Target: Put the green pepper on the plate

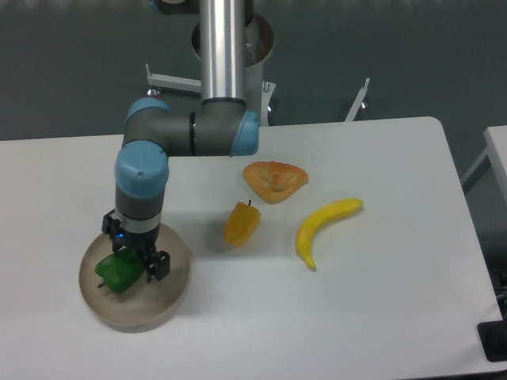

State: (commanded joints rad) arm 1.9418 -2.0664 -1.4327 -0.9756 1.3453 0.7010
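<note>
- The plate (162, 305) sits at the table's (380, 317) front left, nearest the camera.
- The gripper (132, 265) hangs over the plate, its fingers open above the green pepper (119, 273), which is on the plate's left half.
- A banana (323, 228) lies to the right.
- A pastry (274, 180) lies behind.
- A yellow-orange pepper (241, 224) sits between plate and banana.

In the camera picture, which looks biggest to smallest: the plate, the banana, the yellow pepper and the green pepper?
1. Plate
2. Banana
3. Yellow pepper and green pepper: they look about alike, and the claw hides part of the green one.
</note>
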